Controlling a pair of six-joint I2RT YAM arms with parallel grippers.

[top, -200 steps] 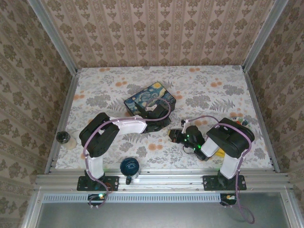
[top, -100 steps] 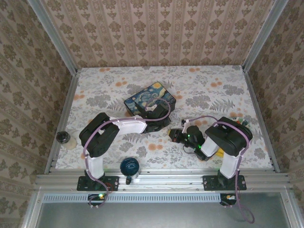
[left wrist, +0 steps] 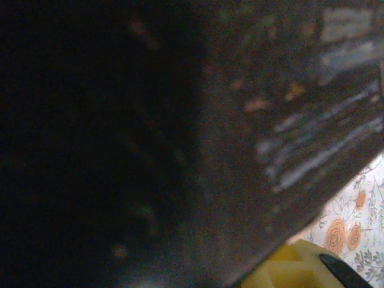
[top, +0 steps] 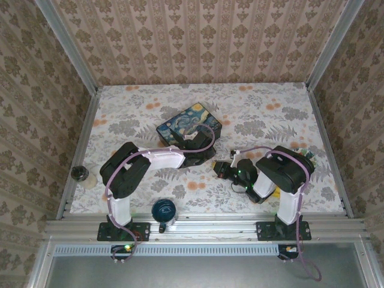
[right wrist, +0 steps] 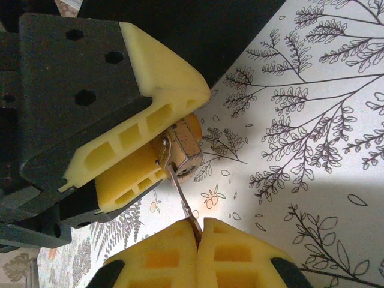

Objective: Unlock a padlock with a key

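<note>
At the bottom of the right wrist view, the right gripper (right wrist: pixel 198 233) has its two yellow pads pressed together on the key (right wrist: pixel 182 201), a thin dark sliver that comes out of the seam between them. The key slants up to the left, and its tip meets the lower end of the padlock (right wrist: pixel 185 146). How deep it sits in the keyhole we cannot tell. The padlock, small and brass-gold, is clamped by the left gripper (right wrist: pixel 179 135), one yellow finger above it and one below, just over the flowered table (right wrist: pixel 312 120).

From above, we see the two grippers meet tip to tip in the near middle of the table. Just behind the left wrist lies the tin (top: pixel 189 123), flat and turned cornerwise. Its painted lid is closed, so what is in it is hidden from us. Whether the wrist touches its near corner we cannot tell.

At the near edge stands a round cup (top: pixel 163 210), dark blue inside. We cannot tell whether this blue is a liquid or the bottom. On the cloth, beside the left rail (top: pixel 87 126), stands a small jar (top: pixel 80 174) with a dark top.

In the left wrist view a dark blurred surface is very close to the lens. We cannot tell what it is.
</note>
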